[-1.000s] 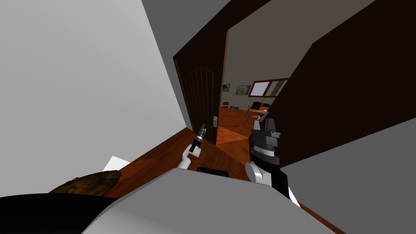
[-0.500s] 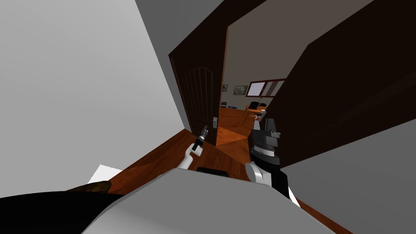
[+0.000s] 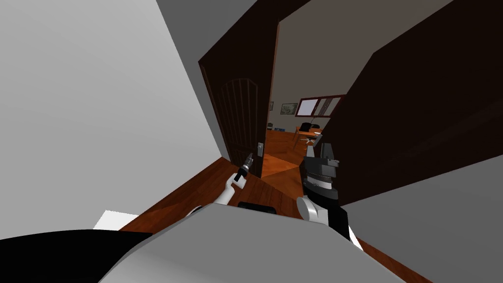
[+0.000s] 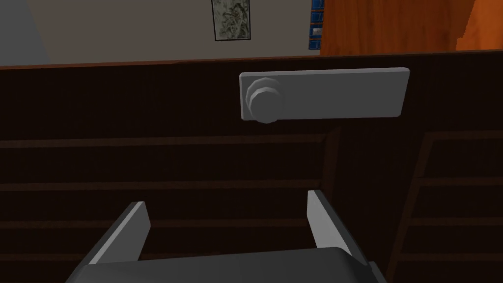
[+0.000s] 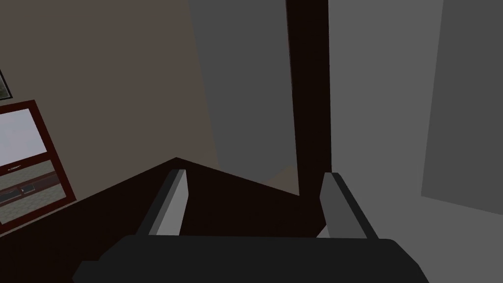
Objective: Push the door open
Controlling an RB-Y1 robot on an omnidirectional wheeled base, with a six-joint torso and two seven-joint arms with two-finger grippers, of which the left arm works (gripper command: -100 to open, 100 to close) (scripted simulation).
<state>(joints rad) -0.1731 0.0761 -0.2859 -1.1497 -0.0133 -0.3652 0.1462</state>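
Observation:
The dark brown panelled door [image 3: 240, 118] stands partly open ahead of me, swung away to the left of the doorway. Its grey handle plate [image 3: 260, 149] sits near its free edge. My left gripper [image 3: 249, 159] reaches toward the door's lower part, close below that plate. In the left wrist view the gripper [image 4: 227, 223] is open, its fingers [image 4: 128, 233] close to the door panel [image 4: 147, 162], and the grey plate with its round knob [image 4: 265, 100] lies just beyond them. My right gripper [image 3: 321, 139] is raised by the dark door frame [image 3: 412, 113], open [image 5: 253, 201] and empty.
Through the gap a room with an orange wooden floor [image 3: 280, 147], a table with chairs [image 3: 307, 131], wall pictures and a window [image 3: 319, 105] shows. A grey wall [image 3: 98, 98] runs along my left. The dark frame and a grey wall [image 3: 442, 216] stand on my right.
The door is open about as far as before. My left gripper has moved forward, closer to the handle plate. The head view has turned slightly; the right arm holds still.

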